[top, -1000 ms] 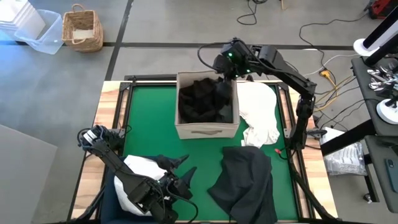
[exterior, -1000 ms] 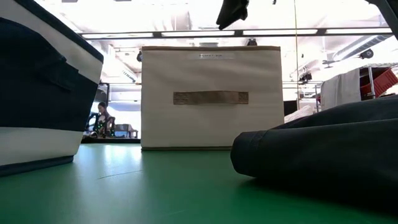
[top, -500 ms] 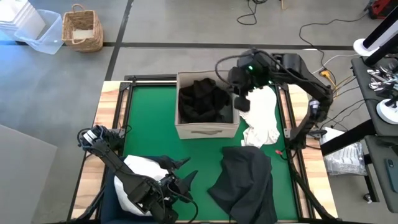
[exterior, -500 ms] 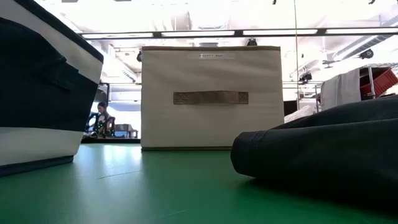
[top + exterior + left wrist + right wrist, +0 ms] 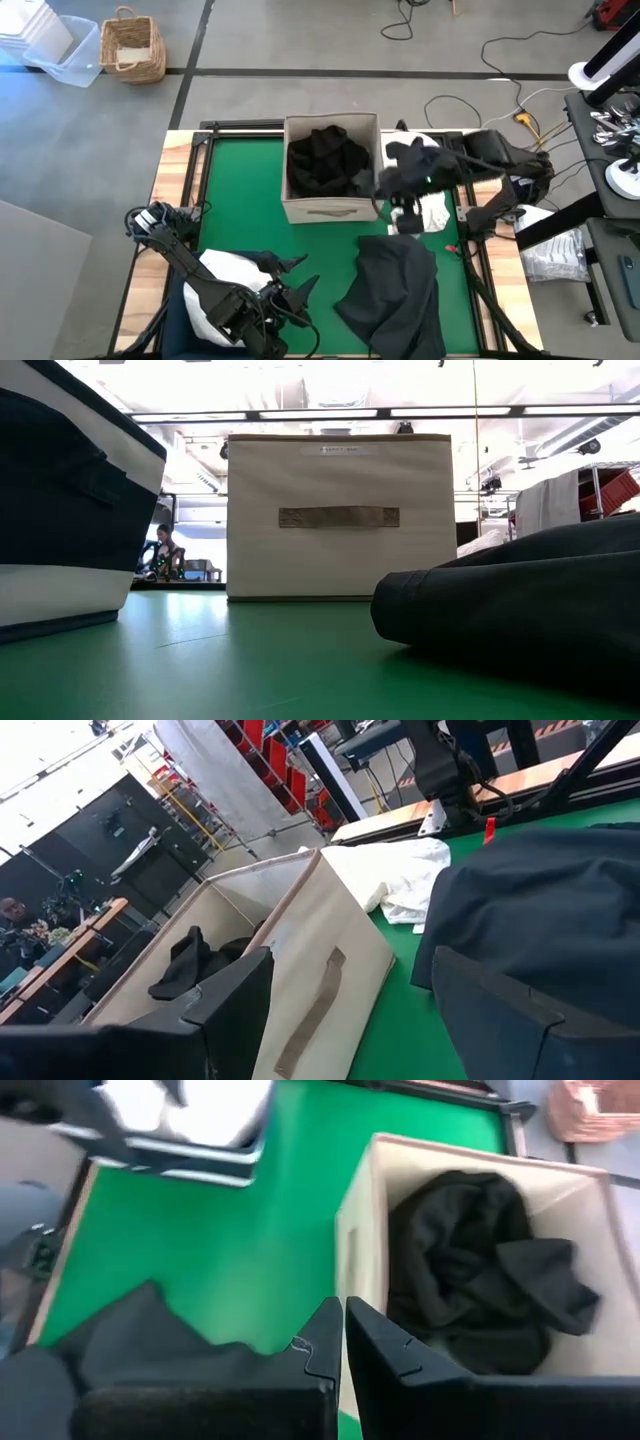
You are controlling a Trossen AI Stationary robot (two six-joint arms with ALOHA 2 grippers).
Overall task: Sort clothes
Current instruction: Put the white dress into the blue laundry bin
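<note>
We are holding our left gripper (image 5: 293, 283) at the near edge of the green felt table (image 5: 240, 200), its two dark fingers (image 5: 500, 1010) standing wide apart with nothing between them, just beside a white soft garment (image 5: 225, 268) that is lying in the navy blue bin (image 5: 190, 320) at the near left corner. To the right of that, a large charcoal grey garment (image 5: 395, 295) is lying crumpled on the green surface, reaching to the table's near edge; in the low view it is filling the right side as a dark rounded fold (image 5: 520, 595). Farther in, at the middle of the table, the beige square fabric box (image 5: 333, 208) with a woven strap handle on its front is standing upright, and a heap of black garments (image 5: 328, 160) is sitting inside it. We are carrying our right gripper (image 5: 405, 205) just beside the box's right side, above the near edge of a pile of white rumpled clothes (image 5: 432, 205) that is lying between the box and the table's right rail; its fingers (image 5: 385, 1350) are pressed together and are gripping nothing. Beyond the table, on the grey floor at the far left, a wicker basket (image 5: 132, 45) is standing beside a clear plastic tub (image 5: 60, 50)
</note>
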